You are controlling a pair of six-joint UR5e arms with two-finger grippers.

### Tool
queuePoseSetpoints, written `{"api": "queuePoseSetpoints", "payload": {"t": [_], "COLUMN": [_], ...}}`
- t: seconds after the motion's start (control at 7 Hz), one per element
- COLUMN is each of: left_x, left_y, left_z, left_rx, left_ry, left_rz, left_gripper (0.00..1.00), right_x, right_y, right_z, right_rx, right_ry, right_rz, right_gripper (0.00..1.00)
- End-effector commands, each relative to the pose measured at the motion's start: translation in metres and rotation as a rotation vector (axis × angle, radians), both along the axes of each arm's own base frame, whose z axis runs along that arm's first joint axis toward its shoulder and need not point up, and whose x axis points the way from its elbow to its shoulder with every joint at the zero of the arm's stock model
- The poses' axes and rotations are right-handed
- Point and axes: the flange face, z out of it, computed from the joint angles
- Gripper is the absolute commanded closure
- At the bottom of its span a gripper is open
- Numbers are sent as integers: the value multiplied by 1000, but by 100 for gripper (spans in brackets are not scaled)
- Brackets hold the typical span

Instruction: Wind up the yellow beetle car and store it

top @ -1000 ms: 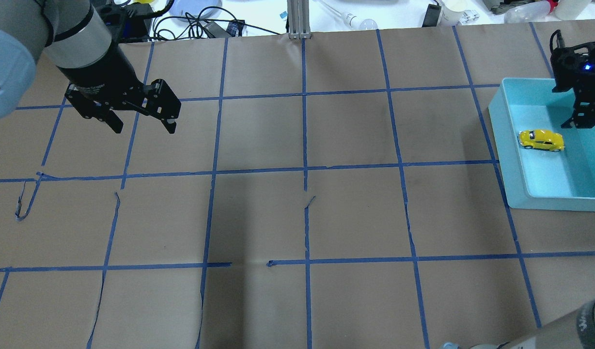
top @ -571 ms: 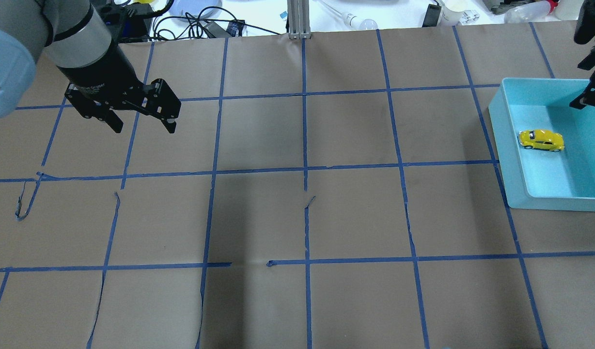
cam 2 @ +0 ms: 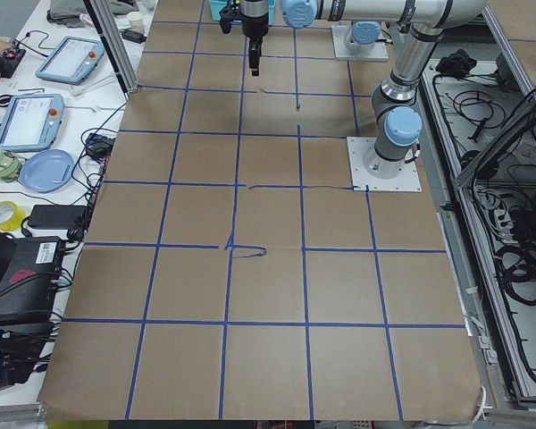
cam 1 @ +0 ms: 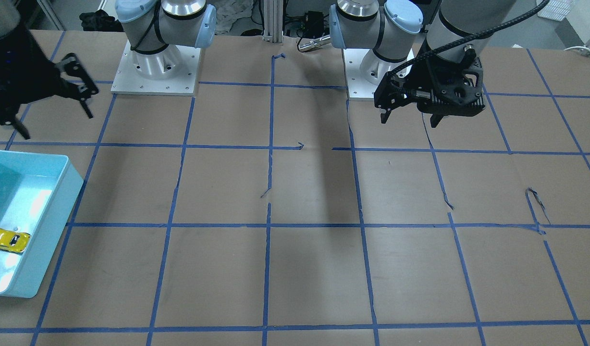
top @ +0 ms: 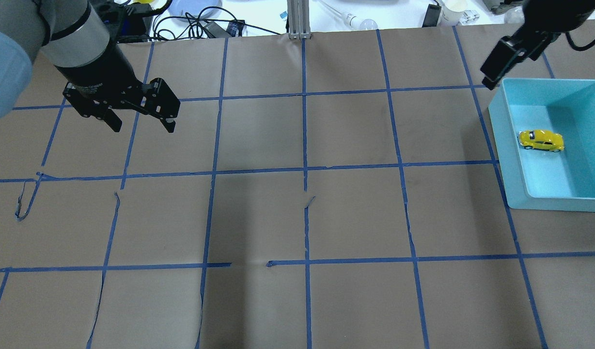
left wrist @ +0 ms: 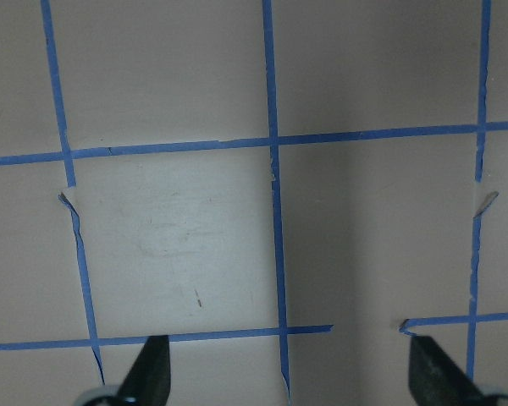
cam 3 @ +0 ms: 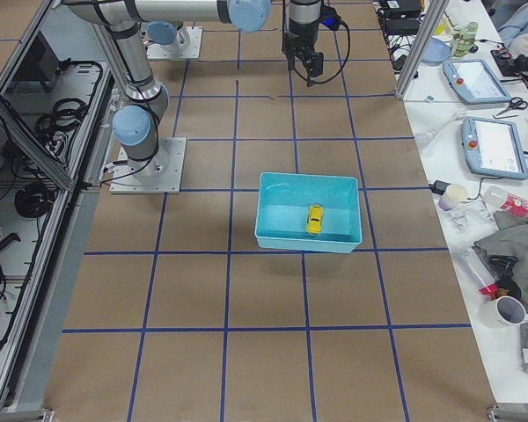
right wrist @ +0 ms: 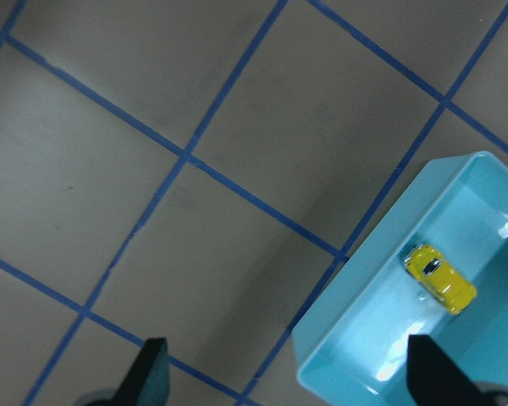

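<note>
Hanging above the table, the right gripper (right wrist: 286, 376) has its jaws spread wide with nothing between them; in its wrist view the two dark tips sit at the bottom edge, far apart. Beyond them, to the lower right of that view, is the corner of a light blue bin (right wrist: 356, 338). The yellow beetle car (right wrist: 440, 277) rests on the bin's floor, well apart from the gripper. In the overhead view this gripper is only partly in frame at the upper right, raised over the table just beyond the bin's upper-left corner.

In that same overhead view the car (top: 541, 140) stands on its wheels inside the bin (top: 508, 165). It is near the bin's left wall and lies roughly crosswise. The view from the robot's right end shows it about midway along the bin's floor, not touching any wall that I can make out.

Far across at the upper left of the overhead frame, the left gripper (top: 144, 127) hovers over the table (top: 351, 218). Its jaws are parted too and it holds nothing. Its wrist view shows only brown paper and blue tape lines (left wrist: 273, 237) below it.
</note>
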Motion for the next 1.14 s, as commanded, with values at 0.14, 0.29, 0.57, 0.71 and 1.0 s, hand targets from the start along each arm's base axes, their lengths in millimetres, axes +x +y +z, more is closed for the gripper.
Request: {"api": "queuePoseSetpoints", "payload": {"t": [0.14, 0.29, 0.57, 0.71, 1.0], "left_x": [0, 0, 0, 0, 1], "left_y": [0, 0, 0, 0, 0], "left_z": [0, 0, 0, 0, 0], "left_rx": [-1, 0, 0, 0, -1], "left_ry": [-1, -1, -1, -1, -1], "left_rz": [-1, 1, -1, -1, -4], "left_gripper": [0, 0, 0, 0, 0], "right_x": [85, 89, 90, 89, 89], "right_y": [19, 20, 19, 18, 17], "right_z": [12, 11, 9, 8, 6], "right_rx": [-14, -5, -6, -14, -15], "right_ry": [-56, -101, -111, -110, -108], "right_rz": [-372, -466, -520, -512, -509], "right_gripper": [0, 0, 0, 0, 0]}}
